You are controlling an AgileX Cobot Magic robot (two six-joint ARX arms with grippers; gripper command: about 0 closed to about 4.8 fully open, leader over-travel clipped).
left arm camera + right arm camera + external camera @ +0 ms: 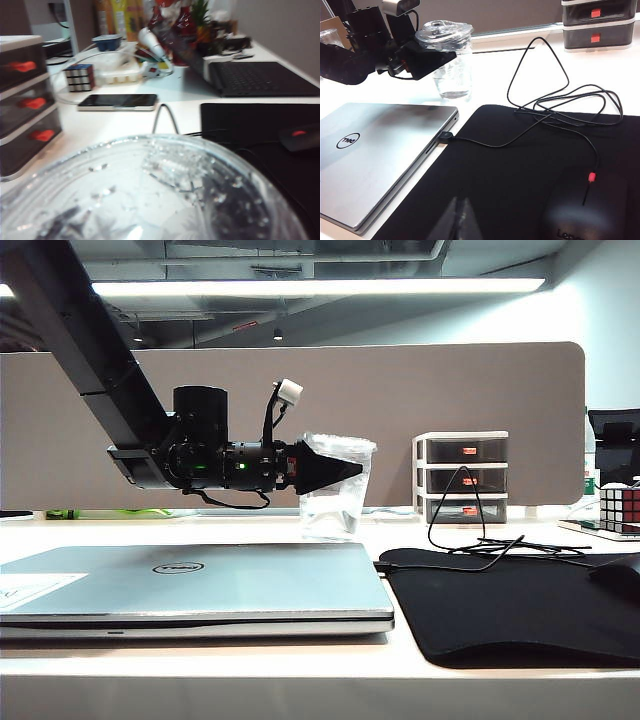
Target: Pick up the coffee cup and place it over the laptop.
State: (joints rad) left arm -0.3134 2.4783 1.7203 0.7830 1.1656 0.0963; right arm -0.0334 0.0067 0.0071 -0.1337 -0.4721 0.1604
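Laptop (pixel 200 585) lies closed on the table (pixel 300 675), below and slightly to the left of the left pincer (pixel 345 468), lid bare; nothing placed on it yet. Left arm comes down from upper left in the exterior view, wrist turned so the pincer points level toward the right, at the upper part of the coffee cup (pixel 335 490). Cup stands upright on the table just beyond the laptop's far right corner, not lifted as far as the frames show. Left pincer fingers sit beside the cup just under its lid; whether they grip or only flank it cannot be told, as the left wrist view is filled by the blurred clear lid (pixel 150 195). Judgement: approach done, grasp unconfirmed; lift, carry left over the laptop, and set-down remain. Black mouse pad (pixel 510 605) with loose cable (pixel 470 530) lies right of the left pincer. Right pincer (pixel 455 220) hangs over the mouse pad, well apart from the cup; it is shut and empty.
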